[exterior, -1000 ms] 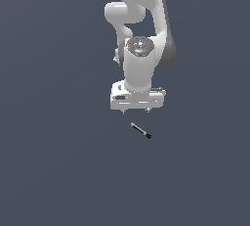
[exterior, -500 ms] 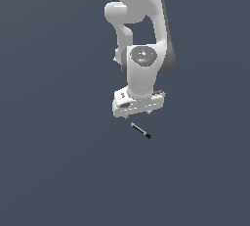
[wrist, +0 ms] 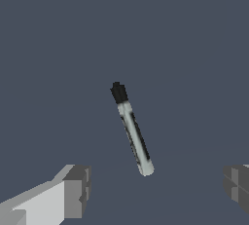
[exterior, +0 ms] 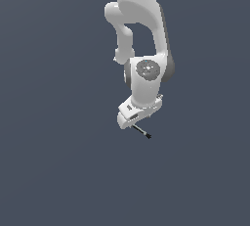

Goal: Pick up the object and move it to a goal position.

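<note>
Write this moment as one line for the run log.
phase: approach | gripper: open, above rod | rod: lying flat, not grasped

The exterior view is looking from well back at the lower part of the arm (exterior: 141,49) over the grey floor. The wrist view is looking down from close above. Both are sharing the rod (exterior: 142,132) (wrist: 132,129).

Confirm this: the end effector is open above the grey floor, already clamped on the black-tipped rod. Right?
Not clamped. In the wrist view the rod lies free on the floor, between the open end effector's fingers, touching neither. The rest holds.
</note>
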Controlling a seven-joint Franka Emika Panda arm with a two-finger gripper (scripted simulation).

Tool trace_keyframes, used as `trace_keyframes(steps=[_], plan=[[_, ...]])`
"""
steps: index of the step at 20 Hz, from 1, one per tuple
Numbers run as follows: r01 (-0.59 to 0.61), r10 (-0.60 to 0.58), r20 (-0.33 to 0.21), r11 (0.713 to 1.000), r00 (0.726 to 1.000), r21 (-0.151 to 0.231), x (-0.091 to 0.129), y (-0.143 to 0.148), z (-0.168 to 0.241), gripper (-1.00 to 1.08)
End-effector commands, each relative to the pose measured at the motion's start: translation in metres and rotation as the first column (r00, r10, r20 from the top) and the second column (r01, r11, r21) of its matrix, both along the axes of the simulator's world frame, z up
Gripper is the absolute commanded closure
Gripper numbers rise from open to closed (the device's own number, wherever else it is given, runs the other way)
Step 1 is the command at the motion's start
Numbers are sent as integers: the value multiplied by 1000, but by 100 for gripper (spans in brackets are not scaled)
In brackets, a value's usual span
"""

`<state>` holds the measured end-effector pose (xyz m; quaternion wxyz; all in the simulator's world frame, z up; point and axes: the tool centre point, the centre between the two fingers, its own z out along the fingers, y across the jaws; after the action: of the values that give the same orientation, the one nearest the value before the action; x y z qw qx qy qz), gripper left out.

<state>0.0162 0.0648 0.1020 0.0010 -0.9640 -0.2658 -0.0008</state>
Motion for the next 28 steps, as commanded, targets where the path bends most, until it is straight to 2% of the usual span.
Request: trace_keyframes(steps=[1,7,13,22,28], plan=[[-81,81,0,997,997,-2,2,3,-10,-92],[-227,227,-1,974,974,-3,4,10,-28,-92],[-312,312,-1,950,950,-3,5,15,-39,-92],[-335,335,-1,942,942,-2,5,16,-43,-92],[-338,338,-1,941,941,-2,4,16,-66,-92]])
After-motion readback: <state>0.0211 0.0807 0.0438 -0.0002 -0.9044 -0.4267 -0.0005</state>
